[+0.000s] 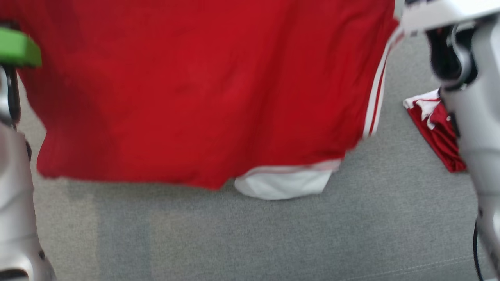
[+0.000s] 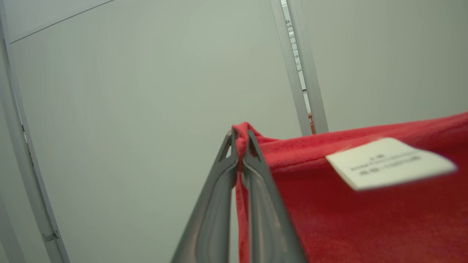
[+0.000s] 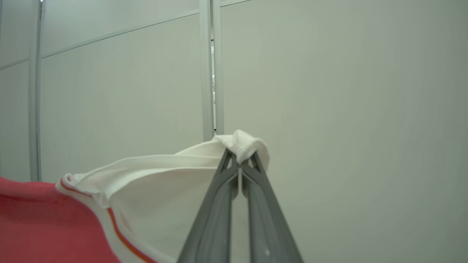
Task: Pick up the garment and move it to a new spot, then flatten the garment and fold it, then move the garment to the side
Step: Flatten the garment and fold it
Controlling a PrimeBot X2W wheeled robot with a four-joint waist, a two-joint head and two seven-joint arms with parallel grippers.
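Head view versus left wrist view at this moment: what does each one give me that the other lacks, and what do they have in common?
Head view: the grey surface below, a second red-and-white garment lying on it at the right, and the white side stripes. Left wrist view: the left gripper shut on a bunched red edge, a white label, and pale wall panels. Both: the red garment held up and spread.
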